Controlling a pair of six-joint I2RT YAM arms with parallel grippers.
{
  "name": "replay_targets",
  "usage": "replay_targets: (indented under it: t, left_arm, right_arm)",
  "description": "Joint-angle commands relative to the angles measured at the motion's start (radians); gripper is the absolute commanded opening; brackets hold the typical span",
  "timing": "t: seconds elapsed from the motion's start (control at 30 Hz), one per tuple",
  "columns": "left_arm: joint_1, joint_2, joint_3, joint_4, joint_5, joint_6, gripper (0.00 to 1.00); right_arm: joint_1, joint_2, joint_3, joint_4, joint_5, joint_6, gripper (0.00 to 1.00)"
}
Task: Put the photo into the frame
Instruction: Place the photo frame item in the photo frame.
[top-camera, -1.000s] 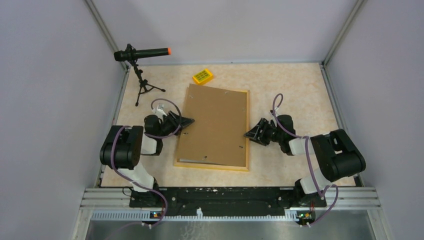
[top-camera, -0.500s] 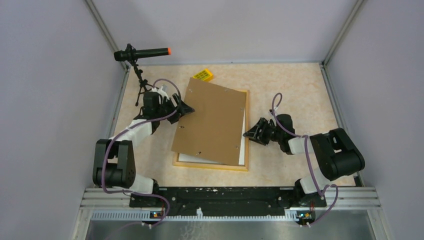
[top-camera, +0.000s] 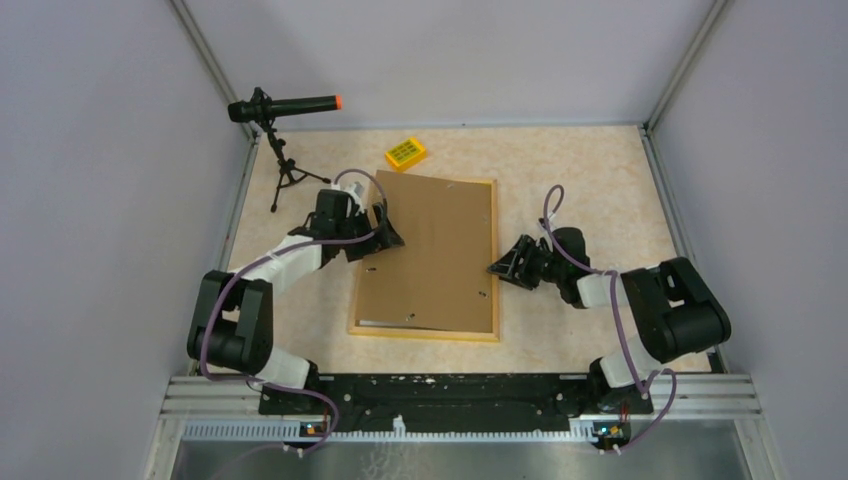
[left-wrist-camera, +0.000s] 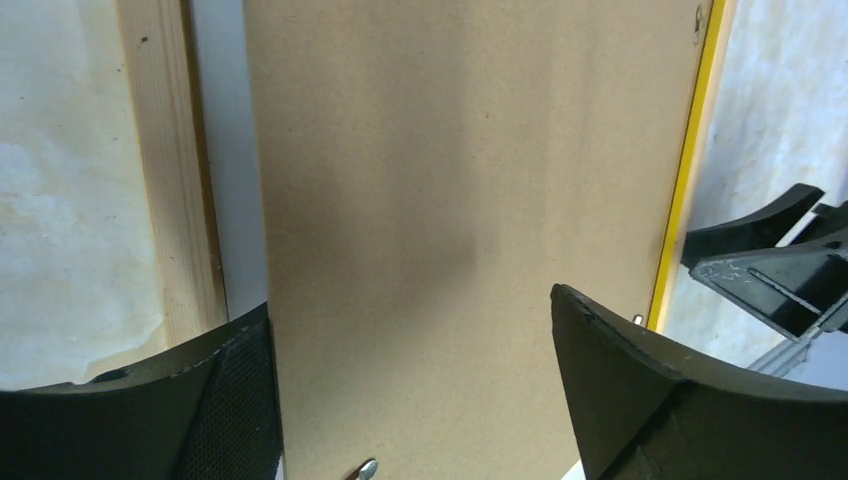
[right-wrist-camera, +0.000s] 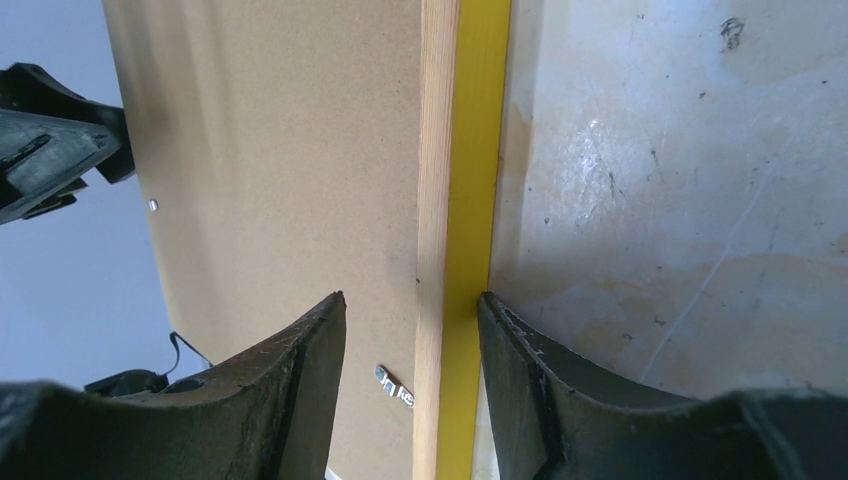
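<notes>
The frame (top-camera: 496, 260) of light wood lies flat on the table, with the brown backing board (top-camera: 430, 250) lying askew on it. Of the photo (left-wrist-camera: 225, 150) only thin white strips show, between the left and near rails and the board's edges. My left gripper (top-camera: 385, 235) hovers over the board's left part, jaws wide open with nothing between them (left-wrist-camera: 410, 300). My right gripper (top-camera: 495, 268) straddles the frame's right rail (right-wrist-camera: 465, 150), open: one finger over the board, the other against the rail's yellow outer side (right-wrist-camera: 411, 296).
A small yellow block (top-camera: 405, 152) lies just beyond the frame's far left corner. A black telescope on a tripod (top-camera: 285, 150) stands at the far left. Grey walls close in the table on three sides.
The left gripper had the board's left edge lifted and skewed half a second ago. It has let go and opened wide, and the board lies on the frame, still askew. The right arm stayed put.
</notes>
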Motion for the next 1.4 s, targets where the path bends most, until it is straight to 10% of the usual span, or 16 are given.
replay_targets:
  t: [0.0,0.97,1.37]
  left_arm:
    - [-0.070,0.021,0.141,-0.169,-0.106,0.111,0.98]
    - [-0.143,-0.071,0.327,-0.563,-0.360,0.318,0.98]
    - [0.047,-0.175,0.012,-0.239,-0.141,0.128,0.99]
  right_arm:
    - [0.015,-0.004,0.016,-0.063,0.050,-0.056,0.52]
    - [0.016,-0.007,0.028,-0.118,0.067,-0.125,0.53]
    - [0.022,-0.029,0.011,-0.134,0.066,-0.156,0.55]
